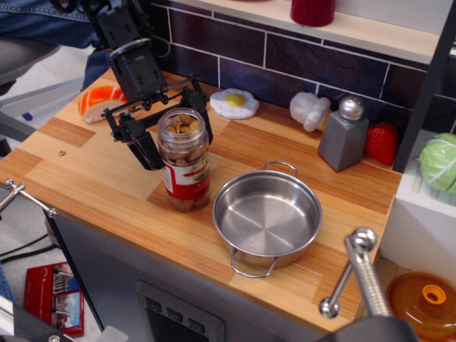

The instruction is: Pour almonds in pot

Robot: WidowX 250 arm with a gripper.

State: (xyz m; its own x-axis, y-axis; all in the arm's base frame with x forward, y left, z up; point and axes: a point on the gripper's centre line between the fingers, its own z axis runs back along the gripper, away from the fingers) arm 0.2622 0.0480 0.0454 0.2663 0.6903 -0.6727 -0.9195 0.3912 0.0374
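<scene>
The almonds are brown nuts in a clear plastic jar [187, 174] with a red, white and green label. It stands upright, lid off, on the wooden counter. The pot [267, 221], shallow shiny steel with two wire loop handles, sits empty just right of the jar, a small gap apart. My gripper [177, 139] has come down low behind the jar. One finger [146, 149] is at the jar's left and the other is behind its right shoulder. The jaws are spread wide around the jar. I cannot tell if they touch it.
A grey metal-topped shaker [343, 135], a red toy [382, 142], a white toy [308, 110] and a fried-egg toy [234, 103] line the back wall. An orange toy [98, 98] lies back left. An orange lid [427, 303] sits low right, near a metal lever [360, 267].
</scene>
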